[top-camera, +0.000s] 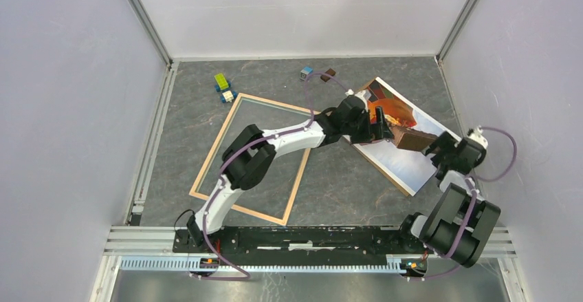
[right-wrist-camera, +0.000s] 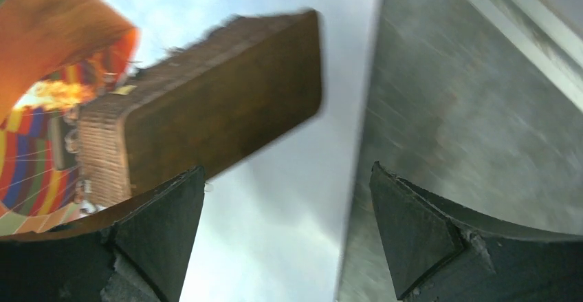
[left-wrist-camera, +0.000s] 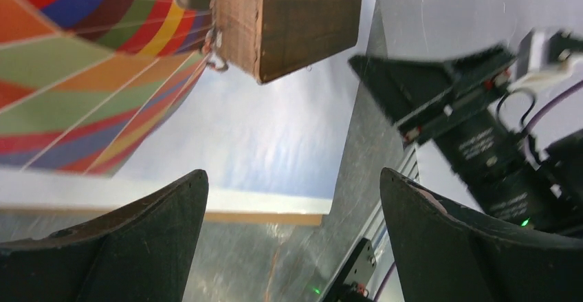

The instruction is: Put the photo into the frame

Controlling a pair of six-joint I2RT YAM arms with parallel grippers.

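Note:
The photo (top-camera: 405, 157) lies face up at the right of the table, showing a striped balloon, a wicker basket and pale sky. A tan backing-board edge (left-wrist-camera: 261, 217) shows under its white border. The frame (top-camera: 214, 147), light wood-coloured, lies flat at the left centre, with nothing inside it. My left gripper (top-camera: 378, 128) reaches across over the picture's middle, open (left-wrist-camera: 294, 199), with the photo (left-wrist-camera: 261, 130) below it. My right gripper (top-camera: 433, 149) hangs open (right-wrist-camera: 287, 199) over the photo's (right-wrist-camera: 275, 212) right edge, one finger above the print, the other above bare table.
Small toy blocks sit at the back: a green one (top-camera: 221, 80), a blue and yellow one (top-camera: 226, 96), a blue one (top-camera: 306, 73) and a brown one (top-camera: 328, 73). White walls close in on three sides. The arms' rail (top-camera: 309, 236) runs along the near edge.

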